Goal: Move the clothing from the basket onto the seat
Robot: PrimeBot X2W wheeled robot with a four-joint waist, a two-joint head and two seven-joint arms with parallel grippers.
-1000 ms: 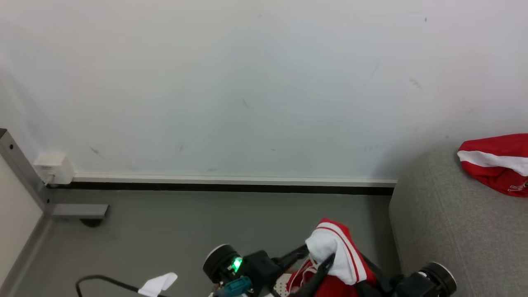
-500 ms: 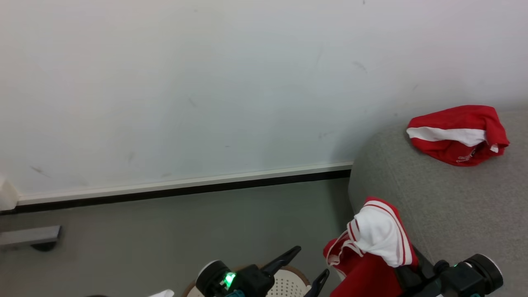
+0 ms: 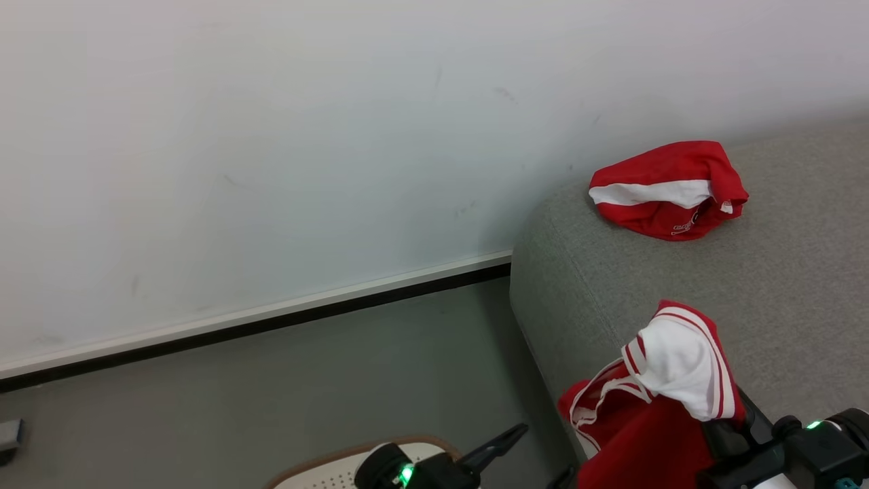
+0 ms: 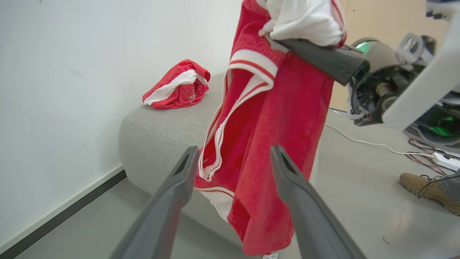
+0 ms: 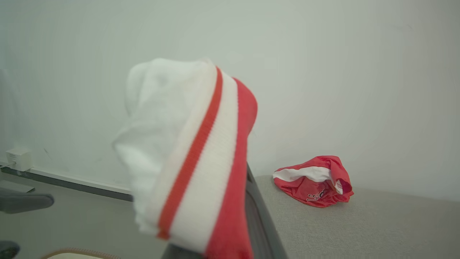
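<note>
Clearly our right gripper [image 4: 287, 45] pinches the red shirt [image 3: 638, 435] by its white-banded hem, low and right in the head view, before the sofa [image 3: 781, 299], while our left gripper [image 4: 233, 153] gapes empty; we judge the cloth light and limp, best held at that bunched hem.

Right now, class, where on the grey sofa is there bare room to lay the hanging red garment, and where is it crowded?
The sofa is bare between the crumpled red garment near the wall and the hanging garment at its near edge, and rightward past both. Its back corner, under that garment, is taken. The floor between baseboard and basket is bare.
</note>
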